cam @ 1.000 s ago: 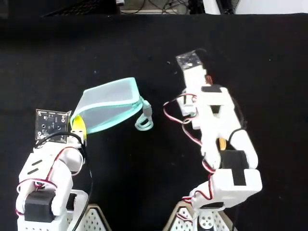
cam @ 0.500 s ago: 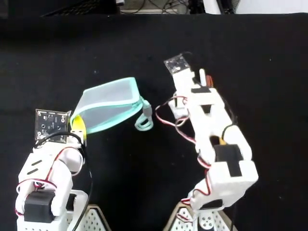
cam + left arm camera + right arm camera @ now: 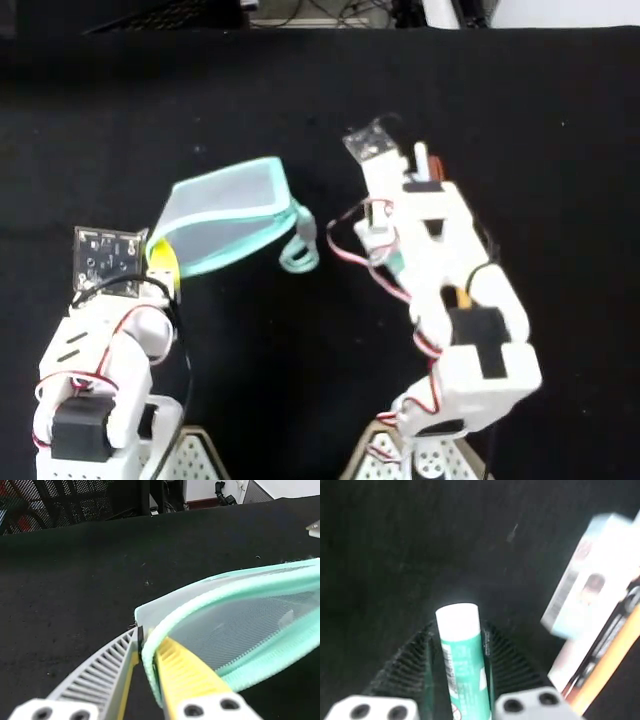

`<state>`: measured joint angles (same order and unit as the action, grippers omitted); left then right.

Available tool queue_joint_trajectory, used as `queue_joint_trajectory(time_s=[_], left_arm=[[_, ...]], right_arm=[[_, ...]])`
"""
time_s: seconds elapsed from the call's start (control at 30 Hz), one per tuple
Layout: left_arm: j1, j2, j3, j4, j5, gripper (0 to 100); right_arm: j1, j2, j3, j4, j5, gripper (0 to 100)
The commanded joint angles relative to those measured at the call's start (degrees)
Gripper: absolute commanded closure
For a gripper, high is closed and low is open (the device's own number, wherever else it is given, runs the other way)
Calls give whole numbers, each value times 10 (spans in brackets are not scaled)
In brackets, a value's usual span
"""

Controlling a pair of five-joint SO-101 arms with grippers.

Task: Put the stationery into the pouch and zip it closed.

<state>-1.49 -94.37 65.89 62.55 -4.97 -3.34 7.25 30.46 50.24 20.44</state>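
A mint-green mesh pouch (image 3: 225,222) lies left of centre, its mouth gaping (image 3: 240,625). My left gripper (image 3: 145,641) is shut on the pouch's near corner, with a grey finger outside and a yellow finger (image 3: 162,262) inside the rim. In the right wrist view my right gripper (image 3: 457,630) is shut on a green glue stick (image 3: 461,655) with a white cap, held on the black table. A light-blue and white box (image 3: 585,577) and an orange pen (image 3: 607,662) lie beside it. The right arm (image 3: 440,250) stands right of the pouch's zipper loop (image 3: 298,250).
The table is covered in black cloth (image 3: 540,130). Black mesh furniture and cables sit beyond its far edge (image 3: 75,500). Both arm bases stand at the near edge (image 3: 190,450).
The right arm swung left toward the pouch, then eased slightly back. The left arm and the pouch stayed put.
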Motion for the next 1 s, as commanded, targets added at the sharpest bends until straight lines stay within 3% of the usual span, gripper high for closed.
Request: queue_joint_trajectory(time_s=[0.0, 0.23, 0.43, 0.73, 0.97], left_arm=[[3, 4, -1, -13, -4, 971], [3, 4, -1, -13, -4, 971], [3, 4, -1, -13, -4, 971], [3, 4, -1, -13, -4, 971], [3, 4, -1, -13, -4, 971]], right_arm=[[-18, -43, 10, 13, -5, 986], [-55, -22, 11, 21, -2, 814], [-53, -22, -15, 71, 56, 867], [-55, -16, -28, 55, 120, 868], [-54, 78, -92, 73, 141, 868]])
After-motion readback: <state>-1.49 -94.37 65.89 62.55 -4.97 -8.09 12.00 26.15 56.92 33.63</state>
